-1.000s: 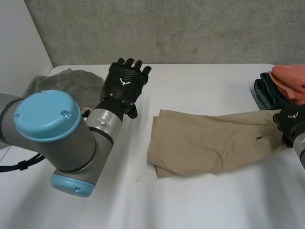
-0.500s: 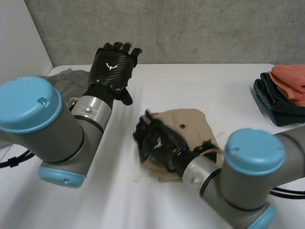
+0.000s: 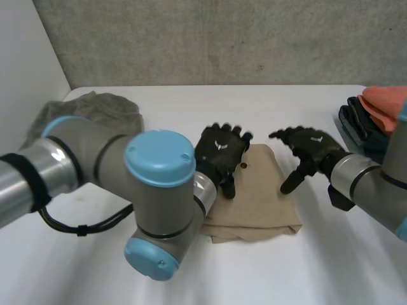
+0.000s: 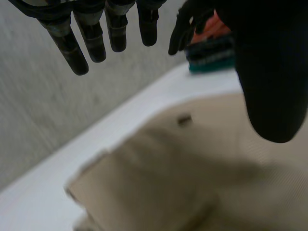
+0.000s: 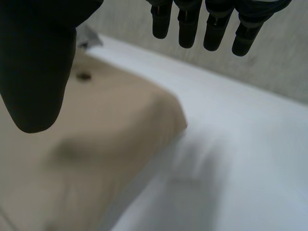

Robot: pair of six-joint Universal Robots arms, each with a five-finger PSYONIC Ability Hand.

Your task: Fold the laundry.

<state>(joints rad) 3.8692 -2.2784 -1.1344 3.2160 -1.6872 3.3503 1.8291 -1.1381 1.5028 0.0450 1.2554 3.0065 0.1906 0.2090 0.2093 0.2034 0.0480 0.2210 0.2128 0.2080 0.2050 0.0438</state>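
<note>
A tan garment point(image 3: 257, 200) lies folded into a small block in the middle of the white table point(image 3: 286, 114). My left hand point(image 3: 219, 152) hovers over its left edge, fingers straight and open, holding nothing. My right hand point(image 3: 308, 147) floats just off the garment's right edge, also open and empty. Under my left hand, the left wrist view has the tan cloth point(image 4: 192, 168) with a dark button on it. Beneath my right hand's point(image 5: 38, 57) palm in the right wrist view lies the folded cloth point(image 5: 96, 130), bare table past its edge.
A grey crumpled garment point(image 3: 95, 108) lies at the table's far left. A stack of folded clothes, dark blue under orange point(image 3: 375, 117), sits at the right edge. My left arm's big joint point(image 3: 156, 203) stands over the table's front left.
My right hand let go of the tan garment after carrying its end leftward over the rest, then drew back right. My left hand came down from the back left to hover over the fold.
</note>
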